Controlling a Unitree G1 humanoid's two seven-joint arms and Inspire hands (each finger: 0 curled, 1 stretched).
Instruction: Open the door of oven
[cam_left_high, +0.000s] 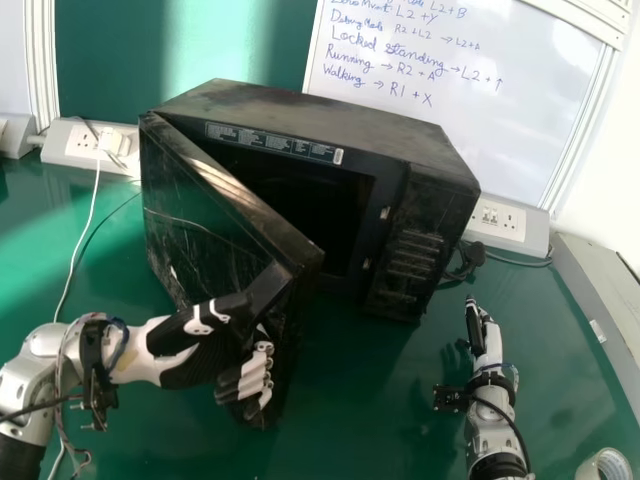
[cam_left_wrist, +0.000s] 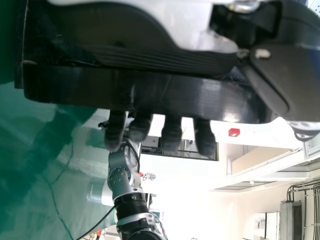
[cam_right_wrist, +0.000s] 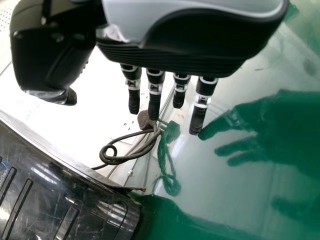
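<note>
The black oven stands on the green table with its door swung well out to the left and its dark inside showing. My left hand is at the free edge of the door, low down, fingers curled round it. In the left wrist view the door's edge crosses in front of my left hand, whose fingertips stick out past it. My right hand is held over the table to the right of the oven, apart from it. In the right wrist view my right hand has its fingers straight.
Behind the oven are a whiteboard and socket boxes, one at the left and one at the right. A cable lies beside the oven's right side. A tape roll is at the front right corner.
</note>
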